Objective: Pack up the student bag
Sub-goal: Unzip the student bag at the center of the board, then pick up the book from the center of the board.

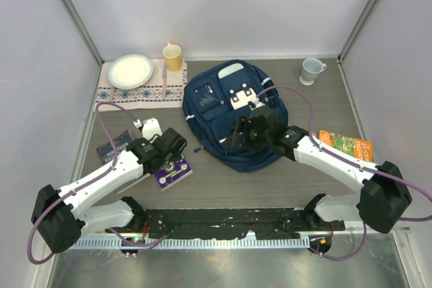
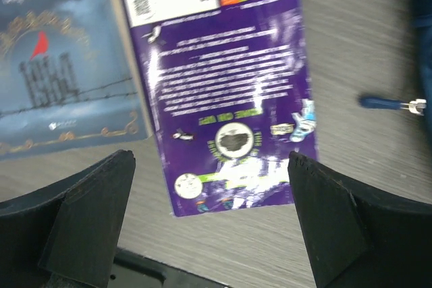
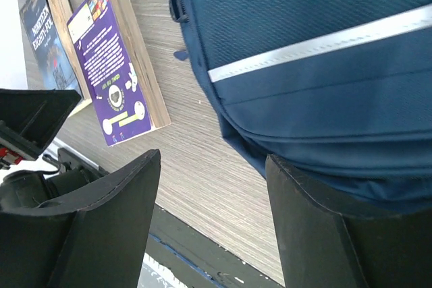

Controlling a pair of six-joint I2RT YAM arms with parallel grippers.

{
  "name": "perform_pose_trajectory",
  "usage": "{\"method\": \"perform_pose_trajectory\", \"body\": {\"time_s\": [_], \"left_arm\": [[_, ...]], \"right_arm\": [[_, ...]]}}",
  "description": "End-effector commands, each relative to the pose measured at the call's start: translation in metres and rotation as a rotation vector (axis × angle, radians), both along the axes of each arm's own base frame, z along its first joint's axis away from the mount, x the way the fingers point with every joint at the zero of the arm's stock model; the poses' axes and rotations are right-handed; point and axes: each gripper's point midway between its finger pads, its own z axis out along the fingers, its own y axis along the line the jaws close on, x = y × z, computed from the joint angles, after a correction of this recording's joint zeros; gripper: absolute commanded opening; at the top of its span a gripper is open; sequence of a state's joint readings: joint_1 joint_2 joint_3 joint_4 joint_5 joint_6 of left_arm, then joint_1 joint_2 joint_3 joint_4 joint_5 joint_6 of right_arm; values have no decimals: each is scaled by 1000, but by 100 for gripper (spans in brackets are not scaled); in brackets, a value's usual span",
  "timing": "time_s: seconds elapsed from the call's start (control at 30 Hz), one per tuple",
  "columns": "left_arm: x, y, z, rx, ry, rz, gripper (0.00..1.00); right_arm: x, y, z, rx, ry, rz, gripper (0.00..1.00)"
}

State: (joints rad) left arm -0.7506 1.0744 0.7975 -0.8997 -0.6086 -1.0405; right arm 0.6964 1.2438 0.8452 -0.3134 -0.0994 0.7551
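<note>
The bag (image 1: 233,109) lies mid-way across the surface (image 1: 270,187). My right gripper (image 3: 212,160), spread and empty, hovers at its 6 o'clock edge. My left gripper (image 2: 210,166), spread wide, hangs over a purple book (image 2: 226,85) at the bag's 8 o'clock.

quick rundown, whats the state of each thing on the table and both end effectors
student bag, lying flat, front up
purple book, closed, back cover up
dark blue book, closed, flat beside the purple one
orange book, closed, flat
plate, empty, on the placemat
yellow cup, upright
white mug, upright
left end effector, open, empty, over the purple book
right end effector, open, empty, over the student bag's edge
</note>
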Motion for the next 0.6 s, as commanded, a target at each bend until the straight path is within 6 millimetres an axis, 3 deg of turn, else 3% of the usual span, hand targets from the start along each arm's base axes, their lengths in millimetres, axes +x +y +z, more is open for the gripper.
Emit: {"method": "perform_pose_trajectory", "body": {"time_s": [0.0, 0.27, 0.37, 0.57], "left_arm": [[-18, 27, -6, 43, 41, 207, 100], [-27, 21, -48, -81, 64, 231, 100], [-18, 6, -58, -192, 36, 220, 100], [-7, -4, -62, -221, -6, 156, 100]], "right_arm": [[8, 35, 33, 58, -102, 87, 69], [3, 65, 24, 78, -74, 161, 69], [4, 68, 21, 82, -65, 163, 69], [3, 76, 15, 96, -46, 188, 69]]}}
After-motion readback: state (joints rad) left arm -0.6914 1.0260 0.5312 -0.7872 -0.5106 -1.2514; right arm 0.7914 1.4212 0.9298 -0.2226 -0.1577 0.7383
